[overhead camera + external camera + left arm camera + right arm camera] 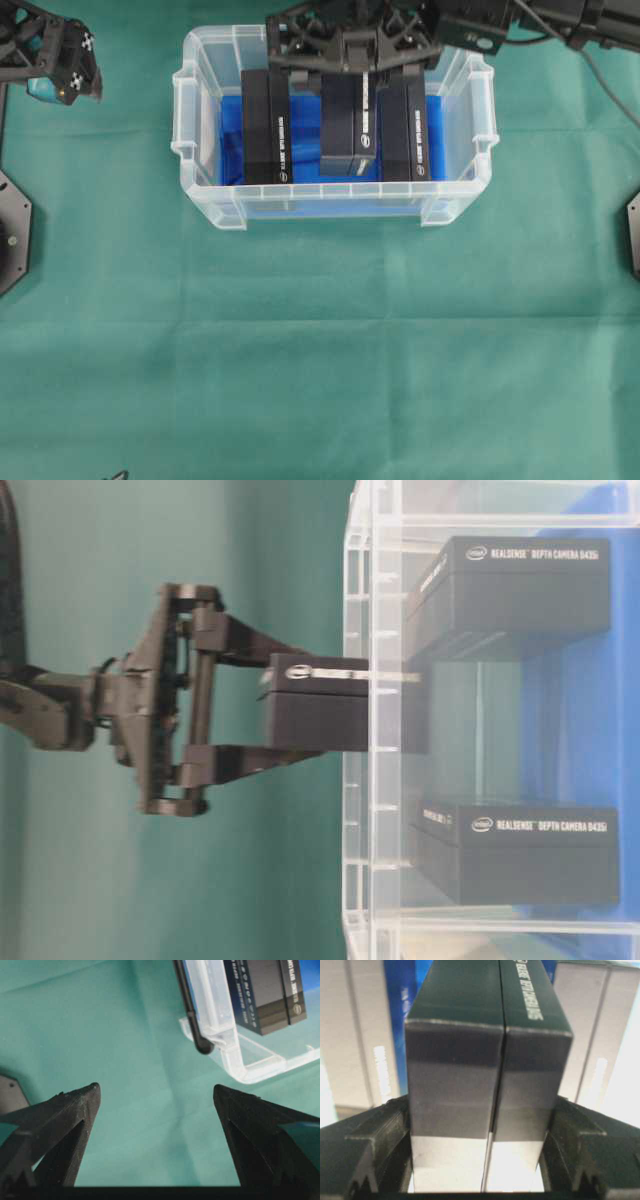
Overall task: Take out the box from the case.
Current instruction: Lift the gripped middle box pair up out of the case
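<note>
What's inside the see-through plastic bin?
Inside the case are three black boxes: one on the left, one on the right, and the middle box gripped by the right gripper. Blue cloth lines the bottom, mostly covered by the boxes.

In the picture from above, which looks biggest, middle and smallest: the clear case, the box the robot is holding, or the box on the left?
1. The case, biggest.
2. Left box.
3. Held box in the right gripper, partly hidden and raised nearer the camera, so this ranking is unsure.

Even bright light, soft shadows; right wrist view blurred, glare on box [490,1060].
</note>
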Tool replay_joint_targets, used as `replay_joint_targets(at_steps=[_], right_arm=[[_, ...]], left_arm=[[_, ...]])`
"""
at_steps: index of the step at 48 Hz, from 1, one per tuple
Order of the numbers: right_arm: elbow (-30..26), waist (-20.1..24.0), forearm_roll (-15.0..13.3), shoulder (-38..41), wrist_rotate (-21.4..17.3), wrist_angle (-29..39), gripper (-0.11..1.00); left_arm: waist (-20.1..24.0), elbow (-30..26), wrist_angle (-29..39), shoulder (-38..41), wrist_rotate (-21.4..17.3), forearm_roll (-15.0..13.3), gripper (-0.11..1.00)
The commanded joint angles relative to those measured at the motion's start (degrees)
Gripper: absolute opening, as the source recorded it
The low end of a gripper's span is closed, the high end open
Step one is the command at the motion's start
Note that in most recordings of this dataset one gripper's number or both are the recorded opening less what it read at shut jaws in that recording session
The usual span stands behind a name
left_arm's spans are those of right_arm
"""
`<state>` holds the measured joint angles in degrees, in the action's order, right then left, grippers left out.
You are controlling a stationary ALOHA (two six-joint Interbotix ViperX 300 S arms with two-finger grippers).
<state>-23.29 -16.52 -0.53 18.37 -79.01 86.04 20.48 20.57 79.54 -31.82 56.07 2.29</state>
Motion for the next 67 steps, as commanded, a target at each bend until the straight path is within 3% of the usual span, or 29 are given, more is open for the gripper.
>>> replay_joint_targets(at_steps=[1,24,67], right_arm=[[-3.78,-0.44,-0.26,-3.08,-0.09,1.58,0.67],[-12.13,-0.44,-0.44,-3.08,0.00,8.79,0.67],[-13.71,-0.44,-1.23,-3.52,0.00,10.99,0.67]], left_arm=[[-0.09,-0.53,-0.26,-0.44,-0.09,0.09,0.97],[-0.09,-0.53,-0.26,-0.44,-0.09,0.09,0.97],[-0.18,-0.44,-0.26,-0.53,-0.18,0.09,0.97]])
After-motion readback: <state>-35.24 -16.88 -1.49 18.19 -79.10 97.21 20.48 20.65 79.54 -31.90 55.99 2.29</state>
